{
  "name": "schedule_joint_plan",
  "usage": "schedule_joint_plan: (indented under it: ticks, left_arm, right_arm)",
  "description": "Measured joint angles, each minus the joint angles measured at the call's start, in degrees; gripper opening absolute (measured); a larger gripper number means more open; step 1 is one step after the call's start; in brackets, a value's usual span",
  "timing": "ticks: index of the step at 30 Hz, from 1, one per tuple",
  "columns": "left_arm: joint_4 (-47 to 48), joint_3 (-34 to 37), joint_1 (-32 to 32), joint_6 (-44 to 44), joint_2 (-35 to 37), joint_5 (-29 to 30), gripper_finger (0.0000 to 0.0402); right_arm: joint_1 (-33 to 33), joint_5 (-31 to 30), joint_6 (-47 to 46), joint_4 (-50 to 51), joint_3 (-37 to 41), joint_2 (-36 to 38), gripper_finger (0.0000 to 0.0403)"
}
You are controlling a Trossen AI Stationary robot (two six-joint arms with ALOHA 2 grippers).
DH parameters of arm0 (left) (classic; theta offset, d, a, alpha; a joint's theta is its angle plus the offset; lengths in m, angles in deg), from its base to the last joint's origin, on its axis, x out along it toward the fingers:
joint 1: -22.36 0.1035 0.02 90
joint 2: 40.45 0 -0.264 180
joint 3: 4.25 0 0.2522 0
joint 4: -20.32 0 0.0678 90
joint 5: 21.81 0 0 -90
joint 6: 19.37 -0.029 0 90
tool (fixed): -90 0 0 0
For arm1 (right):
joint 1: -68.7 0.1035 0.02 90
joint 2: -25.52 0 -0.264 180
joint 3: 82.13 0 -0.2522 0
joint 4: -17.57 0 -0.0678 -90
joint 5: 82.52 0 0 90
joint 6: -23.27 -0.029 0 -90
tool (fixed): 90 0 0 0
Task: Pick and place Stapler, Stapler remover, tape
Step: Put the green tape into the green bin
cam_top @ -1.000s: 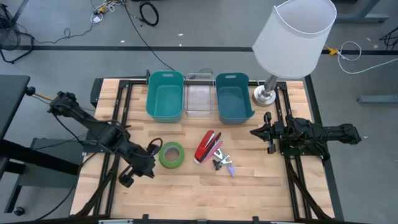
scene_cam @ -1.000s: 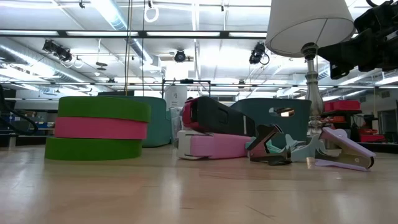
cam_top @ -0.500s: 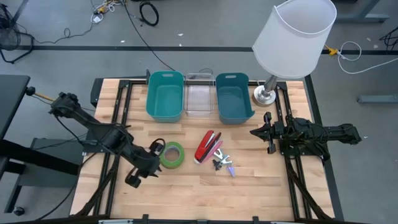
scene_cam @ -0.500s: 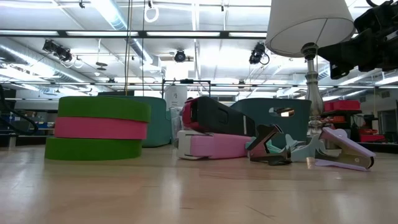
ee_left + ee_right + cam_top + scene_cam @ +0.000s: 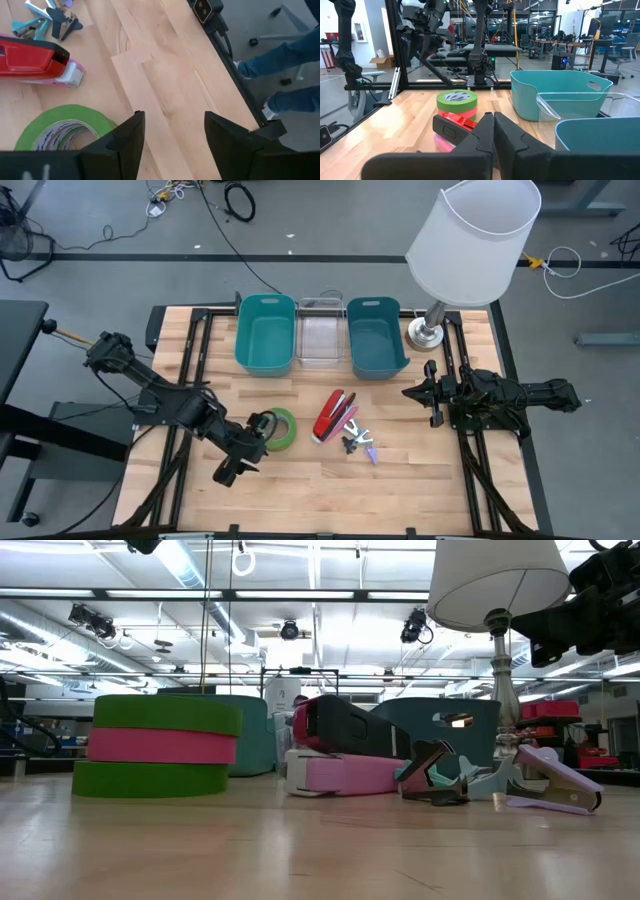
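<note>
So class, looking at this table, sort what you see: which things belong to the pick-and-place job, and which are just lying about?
Part of the job:
- green tape roll
- red stapler and pink stapler
- staple removers
- left gripper, open at the tape
- right gripper, shut, waiting

Just there:
- lamp
- two teal bins
- clear bin

Left gripper (image 5: 258, 426) sat over the near-left edge of the green tape roll (image 5: 278, 428), fingers apart. Red stapler and pink stapler (image 5: 333, 416) lay just right of the tape, staple remover (image 5: 356, 443) just beside the staplers' near end. Two teal bins (image 5: 266, 333) (image 5: 375, 336) flanked a clear bin (image 5: 321, 338) at the far edge of the wooden table (image 5: 400, 470). Lamp (image 5: 470, 245) stood at the far right. Right gripper (image 5: 412, 392) waited right of the staplers, well apart, fingers together.
</note>
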Motion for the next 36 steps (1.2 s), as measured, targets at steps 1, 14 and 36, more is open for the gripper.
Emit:
schedule_joint_plan:
  ticks: [1, 14, 36]
  left_arm:
    - [-0.02, 0.0, 0.0, -0.01, -0.22, 0.0, 0.0214]
    - [4.76, 0.0, 0.49, -3.32, -0.67, 7.48, 0.0215]
    - [15.42, 0.02, 4.57, -20.37, -3.48, 6.83, 0.0215]
  right_arm:
    - [0.0, -0.02, 0.0, 0.0, -0.01, 0.0, 0.0016]
    - [0.0, -0.01, 0.0, -0.02, 0.0, 0.0, 0.0016]
    - [0.02, 0.0, 0.0, -0.02, -0.02, 0.0, 0.0016]
